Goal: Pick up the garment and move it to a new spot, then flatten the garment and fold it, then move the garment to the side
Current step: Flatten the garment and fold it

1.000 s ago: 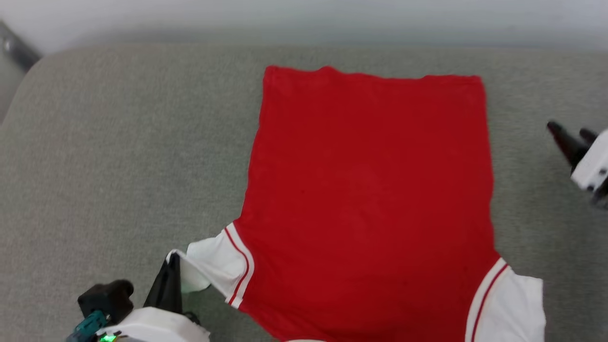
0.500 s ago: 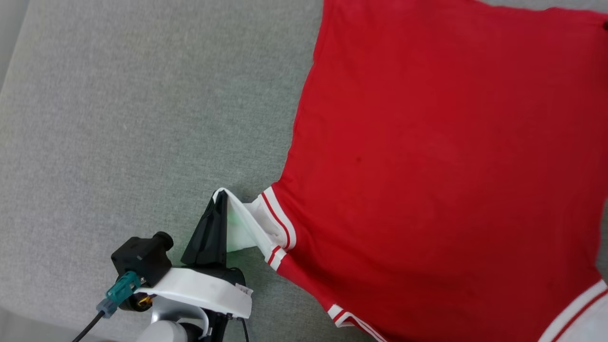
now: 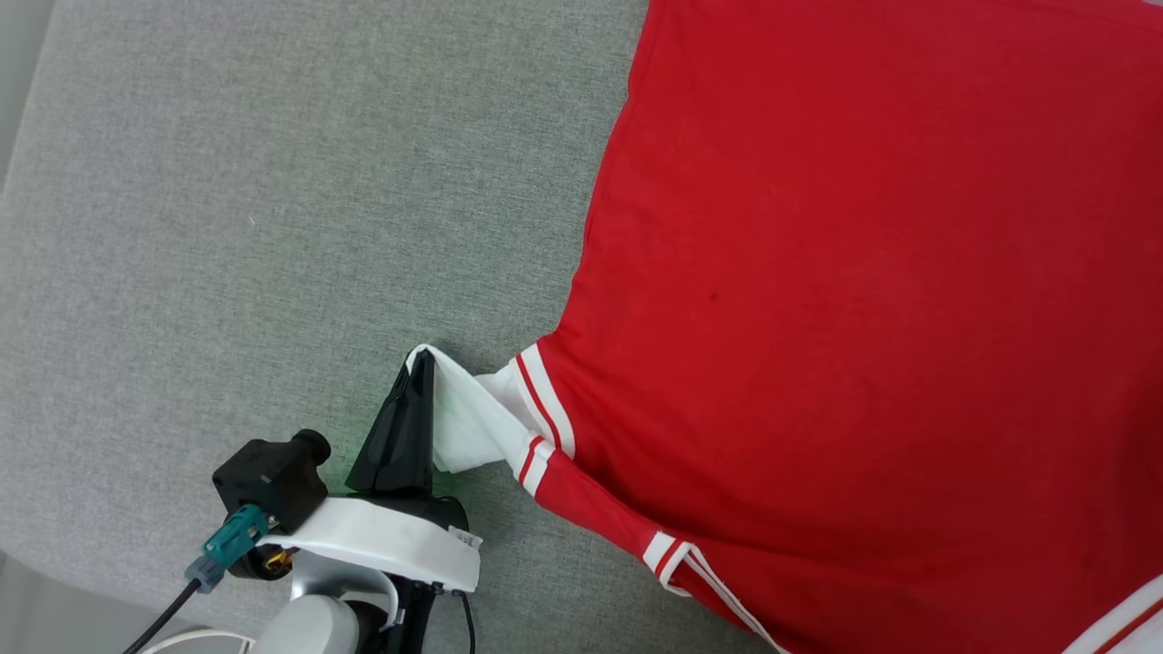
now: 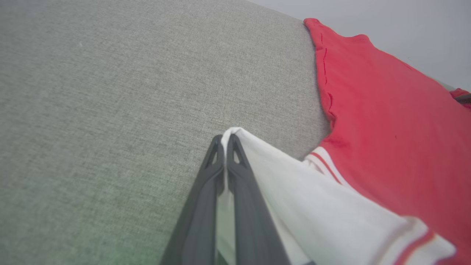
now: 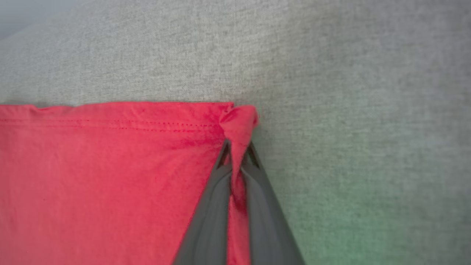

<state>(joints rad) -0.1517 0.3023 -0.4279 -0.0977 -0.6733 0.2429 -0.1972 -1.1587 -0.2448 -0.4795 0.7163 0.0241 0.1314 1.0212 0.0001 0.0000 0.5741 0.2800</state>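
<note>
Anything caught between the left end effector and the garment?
Nothing. In the left wrist view the left end effector pinches the garment directly, by its white sleeve.

A broad grey woven-fabric surface [image 3: 227,227] with a rounded edge, set against a plain pale backdrop [image 4: 404,22], points to a bare indoor robot test space, though its exact kind is unclear.
</note>
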